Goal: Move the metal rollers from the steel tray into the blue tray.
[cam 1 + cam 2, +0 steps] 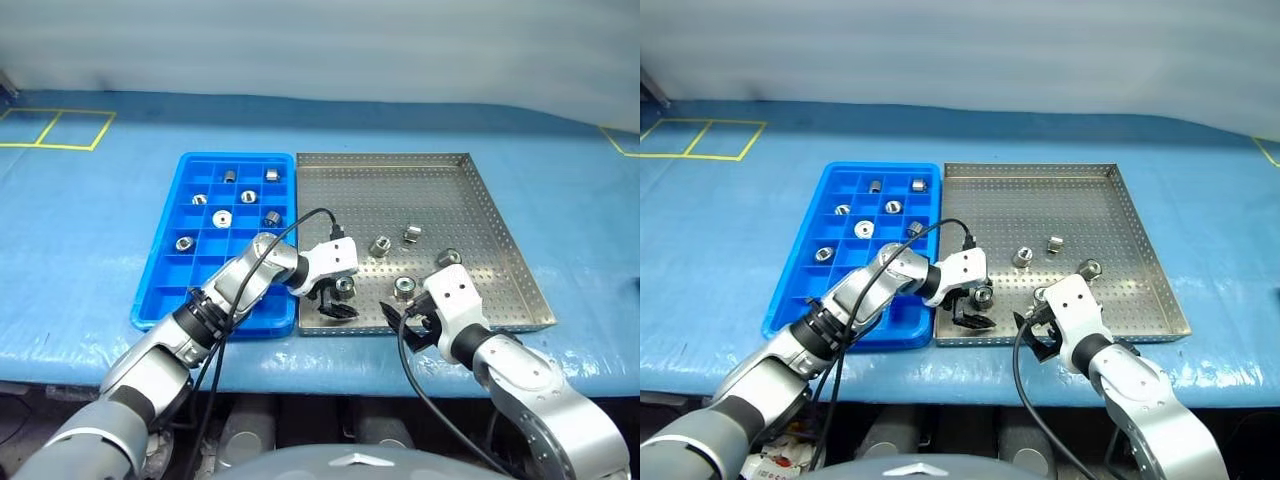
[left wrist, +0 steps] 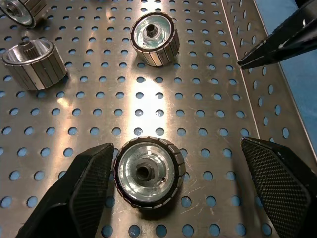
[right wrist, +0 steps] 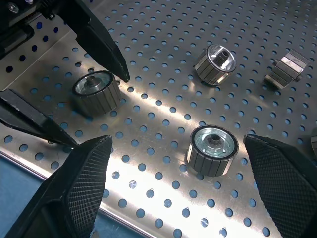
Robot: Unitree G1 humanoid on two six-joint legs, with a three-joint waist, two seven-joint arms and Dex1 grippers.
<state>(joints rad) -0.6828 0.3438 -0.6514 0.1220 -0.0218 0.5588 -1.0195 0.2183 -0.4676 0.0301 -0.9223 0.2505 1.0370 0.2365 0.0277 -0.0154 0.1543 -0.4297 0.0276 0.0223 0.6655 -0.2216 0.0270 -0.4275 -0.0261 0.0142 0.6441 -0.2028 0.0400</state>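
The blue tray (image 1: 160, 290) lies left of centre, edge to edge with the steel tray (image 1: 500, 235) on its right. Seven metal rollers (image 1: 222, 218) sit in the blue tray's upper compartments; five rest low in the steel tray.

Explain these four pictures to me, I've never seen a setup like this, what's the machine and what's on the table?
This is a two-armed humanoid robot. Two pictures look down from its head; the other two come from cameras on each wrist, looking along the black fingers.

On the blue-covered table sit a bright blue plastic tray with square compartments, holding seven small shiny metal rollers, and a perforated silver steel tray with five more.

The left tool straddles one roller, fingers either side, not yet clamped. The right tool is open near another roller. Nothing is held.
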